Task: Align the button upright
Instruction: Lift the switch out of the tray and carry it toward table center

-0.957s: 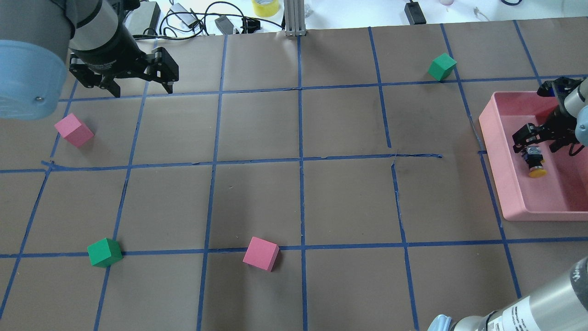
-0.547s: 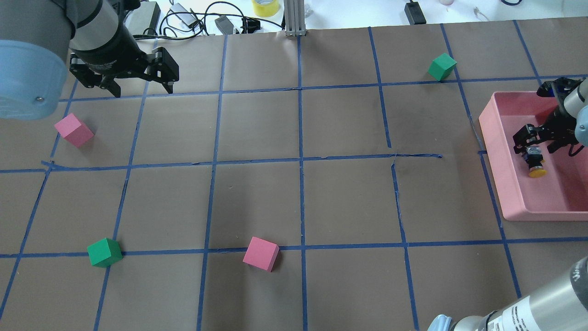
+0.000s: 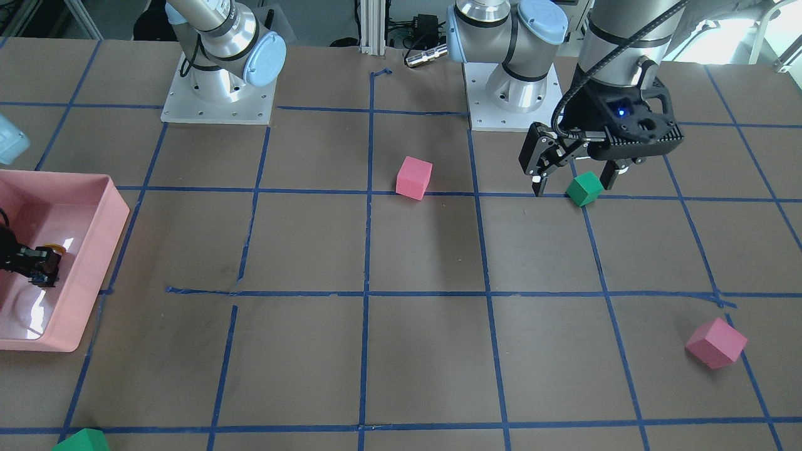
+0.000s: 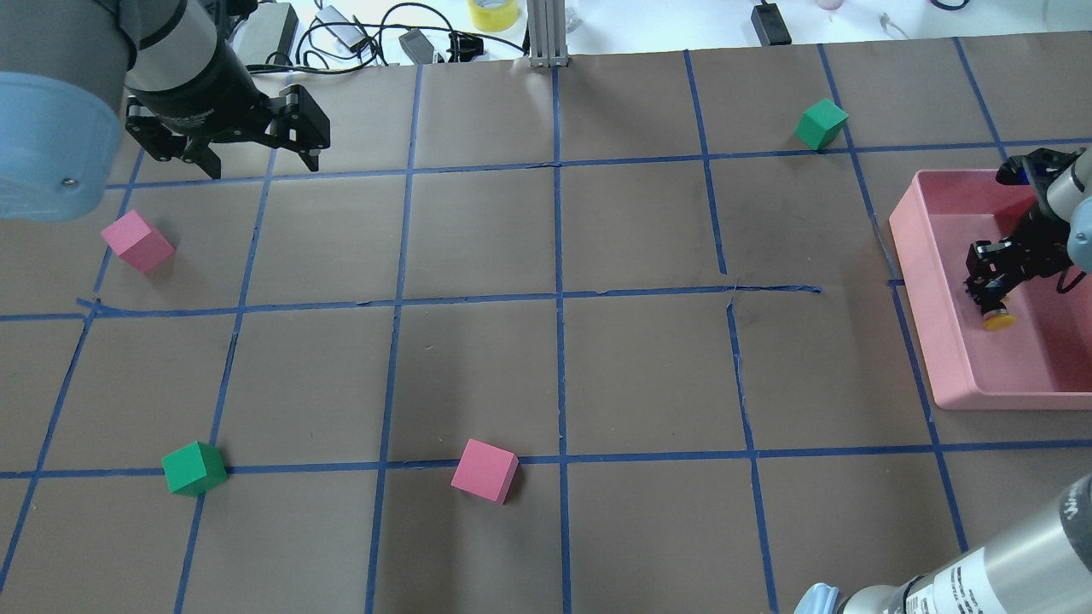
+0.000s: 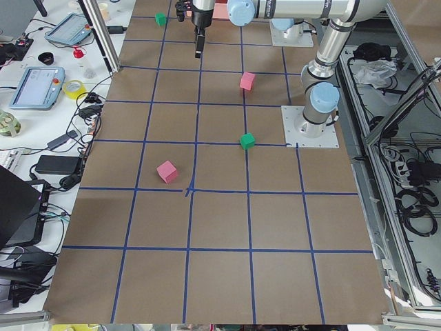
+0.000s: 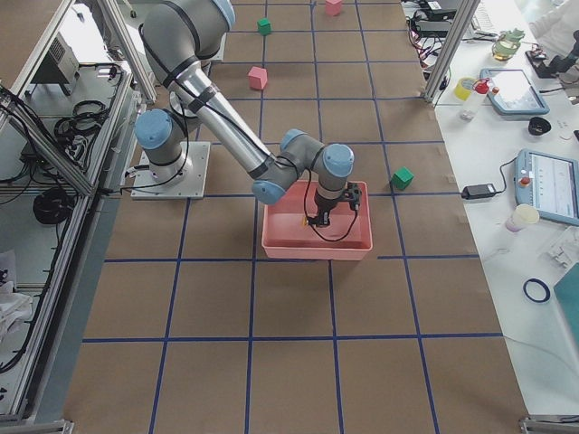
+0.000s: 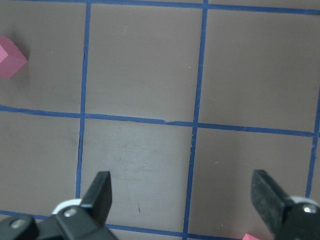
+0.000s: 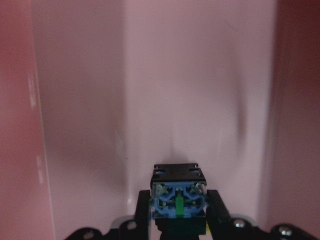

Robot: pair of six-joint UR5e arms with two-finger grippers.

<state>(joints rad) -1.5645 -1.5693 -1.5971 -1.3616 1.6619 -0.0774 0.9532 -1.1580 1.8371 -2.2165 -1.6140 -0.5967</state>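
The button [image 4: 995,314] is inside the pink tray [image 4: 917,298] at the right, with its yellow cap toward the robot's side. My right gripper [image 4: 990,275] is shut on its body. In the right wrist view the button's dark base with blue terminals [image 8: 178,197] faces the camera between the fingers, above the tray floor [image 8: 150,75]. The front-facing view shows the right gripper [image 3: 34,268] and the yellow cap [image 3: 55,248] in the tray [image 3: 116,213]. My left gripper [image 4: 263,165] is open and empty over the far left of the table, as the left wrist view [image 7: 182,195] also shows.
Pink cubes [image 4: 136,241] [image 4: 485,470] and green cubes [image 4: 194,468] [image 4: 821,124] lie scattered on the brown taped table. In the front-facing view a green cube [image 3: 584,189] shows below the left gripper [image 3: 573,185]. Cables and tape sit past the far edge.
The right gripper's fingers, spread around the button before, have closed on it. The left arm has barely moved.
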